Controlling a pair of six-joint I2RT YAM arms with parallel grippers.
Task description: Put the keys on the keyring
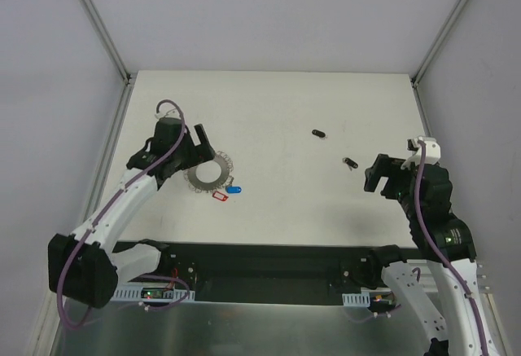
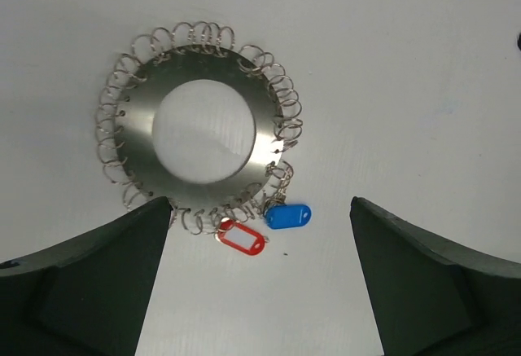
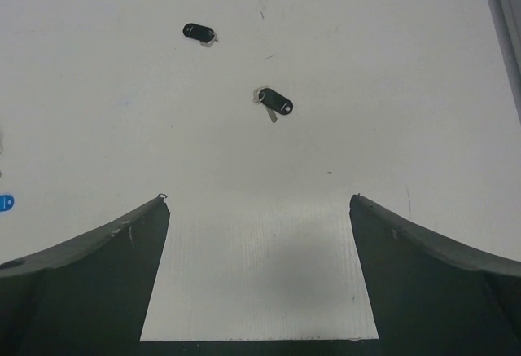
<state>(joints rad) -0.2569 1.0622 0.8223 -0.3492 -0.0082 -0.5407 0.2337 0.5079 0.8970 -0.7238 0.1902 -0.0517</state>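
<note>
Two keys (image 1: 350, 162) loose on desk (image 1: 285, 217), right of centre in top view; keyring (image 2: 138, 128) left of centre. Both grippers wide, empty: left gripper (image 2: 260, 209) over keyring, right gripper (image 3: 259, 209) facing keys. Approach nearer key straight, pinch black head squarely.

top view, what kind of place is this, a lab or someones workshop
Probably a robot lab test cell: a white table boxed in by plain white panels on metal frame posts, with two arms bolted at its near edge and a keyring and two keys laid out.
</note>
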